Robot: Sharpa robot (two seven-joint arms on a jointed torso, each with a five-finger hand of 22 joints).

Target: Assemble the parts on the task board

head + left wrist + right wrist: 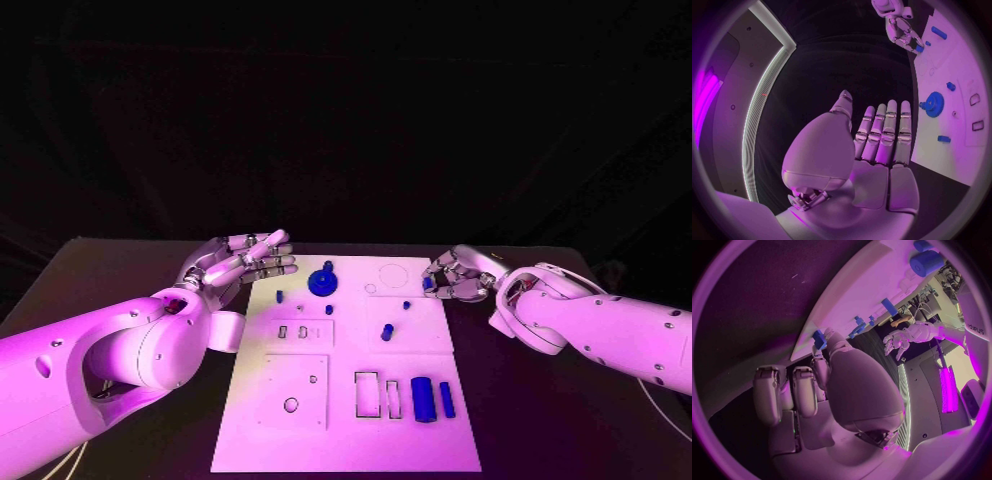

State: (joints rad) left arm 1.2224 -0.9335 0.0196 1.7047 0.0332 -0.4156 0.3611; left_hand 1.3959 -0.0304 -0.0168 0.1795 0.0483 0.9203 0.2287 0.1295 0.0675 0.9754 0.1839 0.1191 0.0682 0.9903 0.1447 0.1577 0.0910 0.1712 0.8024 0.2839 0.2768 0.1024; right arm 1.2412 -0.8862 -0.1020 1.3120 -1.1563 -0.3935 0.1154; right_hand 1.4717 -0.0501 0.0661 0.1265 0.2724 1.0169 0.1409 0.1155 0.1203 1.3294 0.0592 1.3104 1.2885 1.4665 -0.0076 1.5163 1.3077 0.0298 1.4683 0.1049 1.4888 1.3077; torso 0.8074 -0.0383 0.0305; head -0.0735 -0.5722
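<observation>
Here right hand (462, 274) pinches small blue part (819, 338) at task board (346, 440) edge.

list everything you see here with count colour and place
table: one, black, under everything
board: one, white, middle of table
gear: one, blue, far end of board, nearer the left hand
small parts: several, blue, scattered on the board's far half
bars: two, blue, near end of board, side by side
left hand: one, silver, open, at the board's far left corner
right hand: one, silver, fingers curled at the board's far right edge by a small blue part; hold unclear
</observation>
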